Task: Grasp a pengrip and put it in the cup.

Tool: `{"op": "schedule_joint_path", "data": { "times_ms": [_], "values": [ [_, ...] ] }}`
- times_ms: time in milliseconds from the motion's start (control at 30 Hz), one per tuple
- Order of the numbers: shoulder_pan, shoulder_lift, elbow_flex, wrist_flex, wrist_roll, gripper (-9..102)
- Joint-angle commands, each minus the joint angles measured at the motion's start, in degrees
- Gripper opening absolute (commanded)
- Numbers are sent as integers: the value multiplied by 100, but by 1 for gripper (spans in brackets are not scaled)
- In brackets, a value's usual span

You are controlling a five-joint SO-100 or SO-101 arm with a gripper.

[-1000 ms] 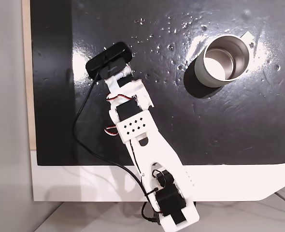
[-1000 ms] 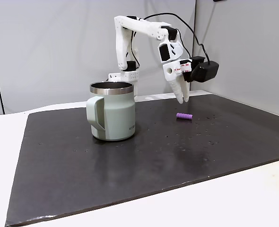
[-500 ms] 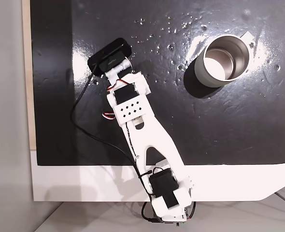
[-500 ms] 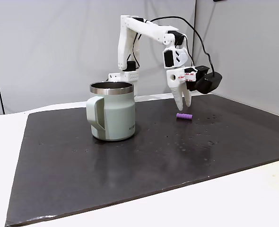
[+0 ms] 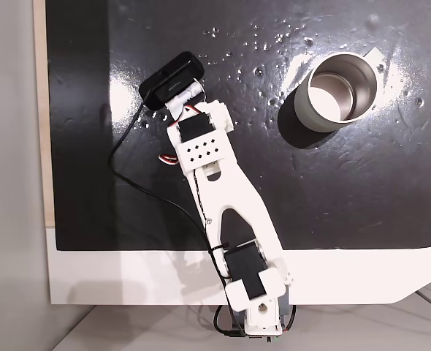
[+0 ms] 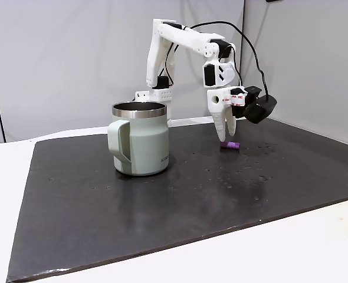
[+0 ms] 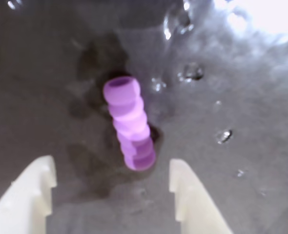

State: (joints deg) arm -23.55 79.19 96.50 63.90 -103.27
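Pincer (image 7: 112,183) spread open and holding nothing, low over purple pengrip (image 7: 129,123) lying on dark tabletop (image 6: 162,200), fingertips either side, metal cup (image 6: 140,138) well apart.

A white robot arm rises from its base, bends at the elbow and reaches downward in a fixed view. Its gripper (image 6: 227,137) points straight down with both white fingertips (image 7: 36,185) spread apart, just above the dark surface.
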Motion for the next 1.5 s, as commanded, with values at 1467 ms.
{"op": "schedule_joint_path", "data": {
  "times_ms": [1467],
  "values": [
    [1468, 2593, -176, 642, 756, 0]
  ]
}}
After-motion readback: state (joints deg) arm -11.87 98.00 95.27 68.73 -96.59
